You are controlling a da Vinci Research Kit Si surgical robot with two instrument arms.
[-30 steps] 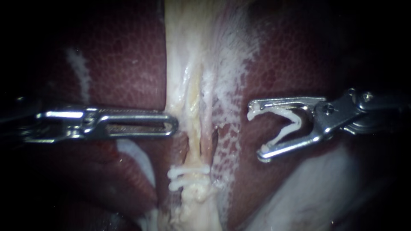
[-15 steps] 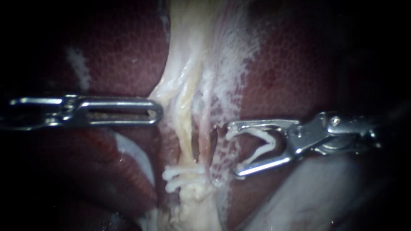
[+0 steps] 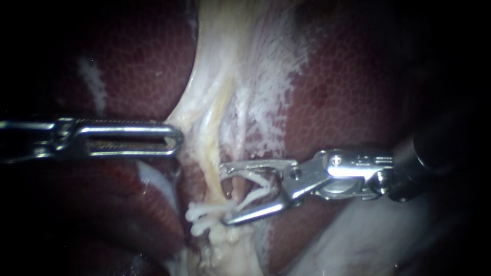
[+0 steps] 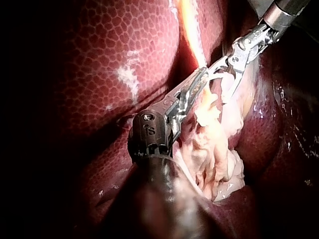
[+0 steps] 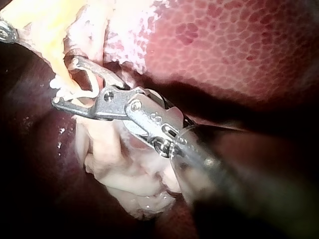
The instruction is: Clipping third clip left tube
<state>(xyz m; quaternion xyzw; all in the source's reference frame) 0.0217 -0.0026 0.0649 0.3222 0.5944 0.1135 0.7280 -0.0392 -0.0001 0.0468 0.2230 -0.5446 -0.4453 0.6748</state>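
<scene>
The left tube runs as a thin yellowish strand down the centre of the endoscope view, just left of middle, from the pale tissue above to the two clips already across it at lower centre. It looks soft, wet and light, and likely slippery and easy to tear, so it should be taken squarely across its bare stretch just above those clips, not at the frayed edges. The left instrument, entering from mid-left, has its jaws closed on the edge of the pale tissue and draws it taut toward the left. The right instrument, from the right, has its jaws wide apart and carries an open white clip, one leg seated against each jaw. In the right wrist view the yellowish strand passes between these jaws. How deep it sits I cannot tell. Dark liver lies on both sides.
</scene>
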